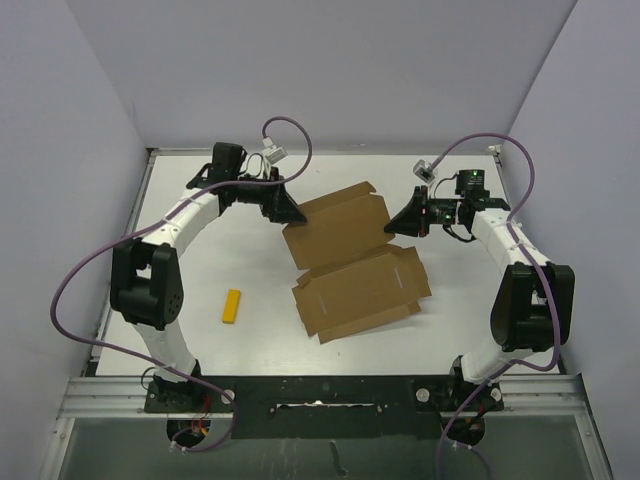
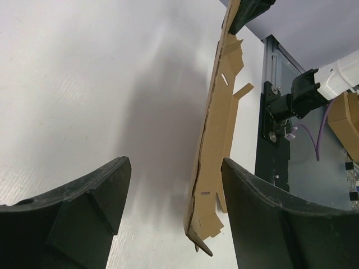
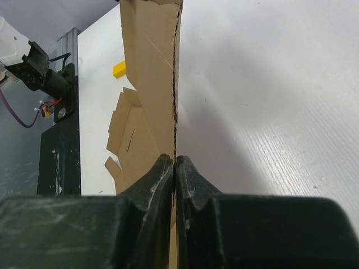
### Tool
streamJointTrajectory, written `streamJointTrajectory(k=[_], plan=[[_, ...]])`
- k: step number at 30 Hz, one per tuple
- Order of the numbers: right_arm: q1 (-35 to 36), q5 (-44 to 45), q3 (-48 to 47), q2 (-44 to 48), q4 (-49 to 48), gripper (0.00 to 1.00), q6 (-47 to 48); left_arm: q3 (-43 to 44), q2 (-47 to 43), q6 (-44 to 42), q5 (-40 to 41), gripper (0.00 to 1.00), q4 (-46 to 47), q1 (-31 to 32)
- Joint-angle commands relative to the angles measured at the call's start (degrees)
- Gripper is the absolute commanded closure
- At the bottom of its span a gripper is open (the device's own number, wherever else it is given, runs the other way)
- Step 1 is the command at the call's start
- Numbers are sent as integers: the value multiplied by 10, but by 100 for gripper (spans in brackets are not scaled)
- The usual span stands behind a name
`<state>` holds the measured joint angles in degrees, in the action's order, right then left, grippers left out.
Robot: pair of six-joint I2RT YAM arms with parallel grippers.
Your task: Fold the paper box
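Note:
The paper box (image 1: pixel 358 288) is a brown cardboard sheet with slots and flaps, its near half flat on the white table and its far panel (image 1: pixel 335 228) tilted up. My right gripper (image 1: pixel 398 224) is shut on that panel's right edge, and the right wrist view shows the two fingers (image 3: pixel 162 174) pinching the corrugated edge (image 3: pixel 175 101) of the box. My left gripper (image 1: pixel 292 216) stands open at the panel's left edge. In the left wrist view the cardboard (image 2: pixel 216 145) runs between the spread fingers (image 2: pixel 252 202), nearer the right one and touching neither.
A small yellow bar (image 1: pixel 232 306) lies on the table left of the box, also seen as a yellow bar (image 3: pixel 119 69) in the right wrist view. Purple walls close in the table (image 1: pixel 200 260) at the back and sides. A black rail (image 1: pixel 320 392) runs along the near edge.

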<state>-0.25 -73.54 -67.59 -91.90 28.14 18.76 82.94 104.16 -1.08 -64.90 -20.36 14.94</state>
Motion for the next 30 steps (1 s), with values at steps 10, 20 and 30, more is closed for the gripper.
streamJointTrajectory(k=[10, 20, 30], plan=[[5, -25, -19, 22, -6, 100, 6, -3, -46, -9, -52, 45, 29, 0], [5, -28, -18, 21, -9, 100, 2, 0, -37, -38, -51, 58, -6, 9], [5, -28, -18, 20, -12, 100, -2, -1, -44, -57, -51, 91, -20, 18]])
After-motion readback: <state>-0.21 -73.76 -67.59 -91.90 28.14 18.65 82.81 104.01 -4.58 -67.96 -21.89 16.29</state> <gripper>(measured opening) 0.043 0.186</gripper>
